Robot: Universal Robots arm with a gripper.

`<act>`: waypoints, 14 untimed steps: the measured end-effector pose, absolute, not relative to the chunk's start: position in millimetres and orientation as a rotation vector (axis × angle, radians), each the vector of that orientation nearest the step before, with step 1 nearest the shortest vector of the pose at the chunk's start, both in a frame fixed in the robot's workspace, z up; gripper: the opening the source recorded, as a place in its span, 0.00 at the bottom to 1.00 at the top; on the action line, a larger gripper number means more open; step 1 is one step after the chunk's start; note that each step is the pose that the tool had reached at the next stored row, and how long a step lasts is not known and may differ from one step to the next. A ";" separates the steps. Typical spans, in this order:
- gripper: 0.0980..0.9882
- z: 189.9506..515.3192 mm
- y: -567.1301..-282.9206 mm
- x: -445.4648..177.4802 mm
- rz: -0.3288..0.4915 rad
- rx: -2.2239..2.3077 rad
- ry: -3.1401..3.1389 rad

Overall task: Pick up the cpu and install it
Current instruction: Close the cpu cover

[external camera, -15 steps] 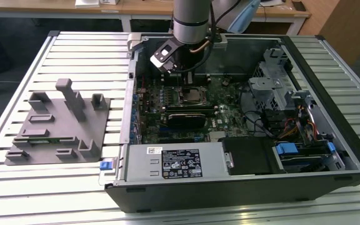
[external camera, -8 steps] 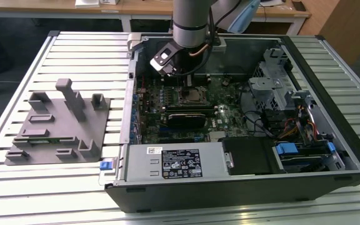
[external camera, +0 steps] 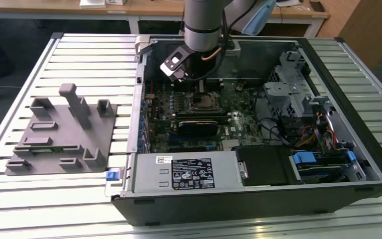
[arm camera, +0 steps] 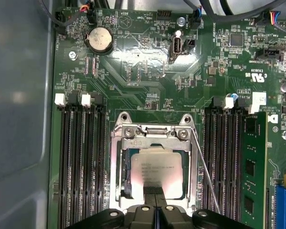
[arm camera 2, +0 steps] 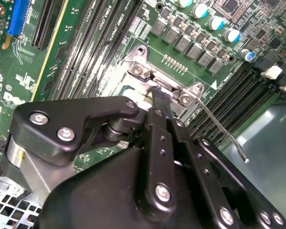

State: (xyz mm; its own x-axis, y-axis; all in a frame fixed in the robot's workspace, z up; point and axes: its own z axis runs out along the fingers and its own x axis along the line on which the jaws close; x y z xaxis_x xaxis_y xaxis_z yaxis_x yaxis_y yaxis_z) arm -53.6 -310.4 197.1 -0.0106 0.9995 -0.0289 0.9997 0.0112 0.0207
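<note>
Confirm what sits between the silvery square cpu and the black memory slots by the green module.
First wrist view: the silver socket frame's rail and a thin metal lever lie between the silvery square cpu and the black memory slots.

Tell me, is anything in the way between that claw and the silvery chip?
Nothing visible. In the first wrist view the gripper sits right at the edge of the cpu, which lies inside the socket frame. The thin lever stands off to the side.

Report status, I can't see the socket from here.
Copy: gripper low over socket frame. Inside it, cpu lying flat, gripper tip at its edge. Thin lever alongside.
</note>
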 end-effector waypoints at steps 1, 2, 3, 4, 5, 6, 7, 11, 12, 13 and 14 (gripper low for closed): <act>0.03 197.8 -310.2 -52.7 -0.012 2.184 2.208; 0.03 197.7 -310.2 -52.1 -0.012 2.184 2.208; 0.03 197.7 -310.2 -51.8 -0.012 2.184 2.208; 0.03 197.2 -309.8 -51.1 -0.009 2.184 2.209; 0.03 197.4 -309.4 -50.4 -0.010 2.184 2.208; 0.03 197.5 -309.3 -50.1 -0.010 2.184 2.208; 0.03 198.3 -309.2 -50.0 -0.009 2.184 2.208; 0.03 208.0 -308.5 -49.5 -0.005 2.184 2.209; 0.03 211.1 -308.5 -49.6 -0.005 2.185 2.209; 0.03 213.7 -308.5 -49.6 -0.005 2.185 2.209; 0.03 215.1 -308.6 -49.6 -0.005 2.185 2.209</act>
